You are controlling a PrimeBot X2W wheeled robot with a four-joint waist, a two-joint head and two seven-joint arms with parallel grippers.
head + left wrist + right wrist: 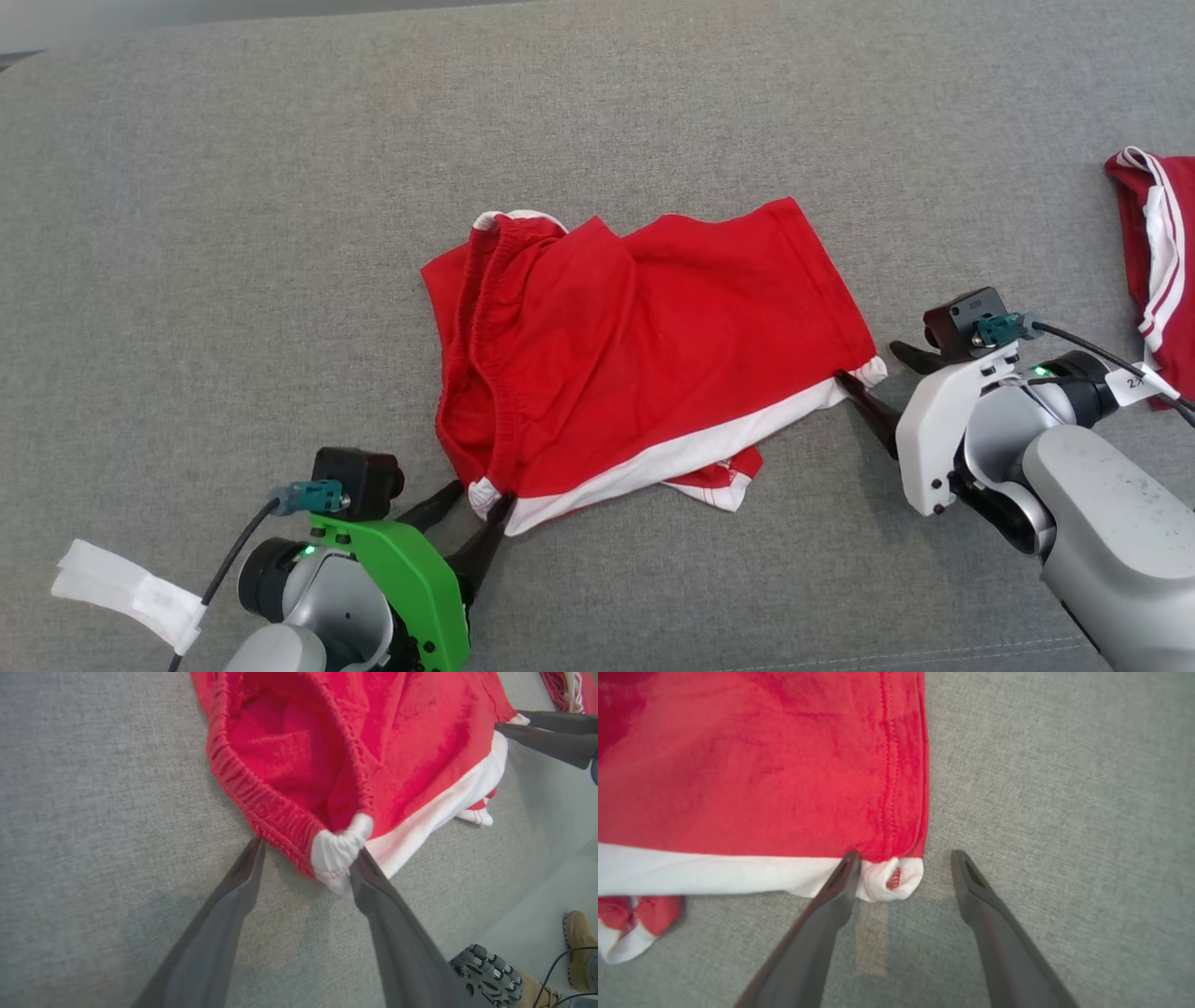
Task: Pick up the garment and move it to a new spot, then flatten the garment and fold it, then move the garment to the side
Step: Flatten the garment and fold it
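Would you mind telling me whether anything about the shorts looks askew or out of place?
Yes: the shorts are not flat. The waistband on the left is bunched and gaping, and a corner of the under layer sticks out below the white band. No damage shows.

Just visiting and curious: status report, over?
Left gripper open, at waistband corner of shorts. Right gripper open, at hem corner. Shorts rumpled, not yet folded. Other red garment far right, apart.
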